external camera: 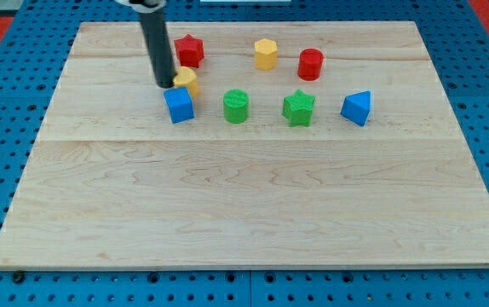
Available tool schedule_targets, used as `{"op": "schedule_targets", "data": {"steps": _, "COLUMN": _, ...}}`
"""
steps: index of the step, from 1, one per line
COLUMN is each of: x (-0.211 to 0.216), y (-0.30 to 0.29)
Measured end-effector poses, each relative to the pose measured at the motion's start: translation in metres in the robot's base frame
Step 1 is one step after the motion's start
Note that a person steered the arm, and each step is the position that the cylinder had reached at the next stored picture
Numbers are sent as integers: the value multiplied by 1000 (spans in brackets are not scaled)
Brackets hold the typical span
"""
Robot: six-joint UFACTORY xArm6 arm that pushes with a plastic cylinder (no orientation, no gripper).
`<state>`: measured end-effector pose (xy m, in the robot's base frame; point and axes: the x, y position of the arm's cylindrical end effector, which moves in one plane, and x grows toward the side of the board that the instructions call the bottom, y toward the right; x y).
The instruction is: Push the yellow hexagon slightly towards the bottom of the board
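tip: my tip [164, 85] upper left of frame, touching the left side of a small yellow block [186, 81], shape partly hidden by rod
fingers: none, bare rod, nothing to spread or pinch
blue cube [178, 105]: just below that yellow block
red star [189, 50]: just right of rod
yellow hexagon [266, 54]: upper centre, well right of tip, apart from red cylinder [310, 64]
step: approach, hexagon looks untouched
next: go round to its top side, short nudge down; green cylinder [236, 106] and green star [298, 107] below
hidden: rod top cut off

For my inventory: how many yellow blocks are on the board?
2: a yellow hexagon at the view's top centre, and a yellow block partly hidden behind my tip.
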<state>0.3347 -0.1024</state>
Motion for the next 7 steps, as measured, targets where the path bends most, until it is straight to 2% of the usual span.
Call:
{"op": "schedule_targets", "data": {"steps": 1, "x": 0, "y": 67}}
{"op": "schedule_targets", "data": {"steps": 2, "x": -7, "y": 23}}
{"op": "schedule_targets", "data": {"steps": 4, "x": -12, "y": -1}}
{"op": "schedule_targets", "data": {"steps": 5, "x": -30, "y": -51}}
{"op": "schedule_targets", "data": {"steps": 6, "x": -105, "y": -54}}
{"op": "schedule_targets", "data": {"steps": 7, "x": -121, "y": -22}}
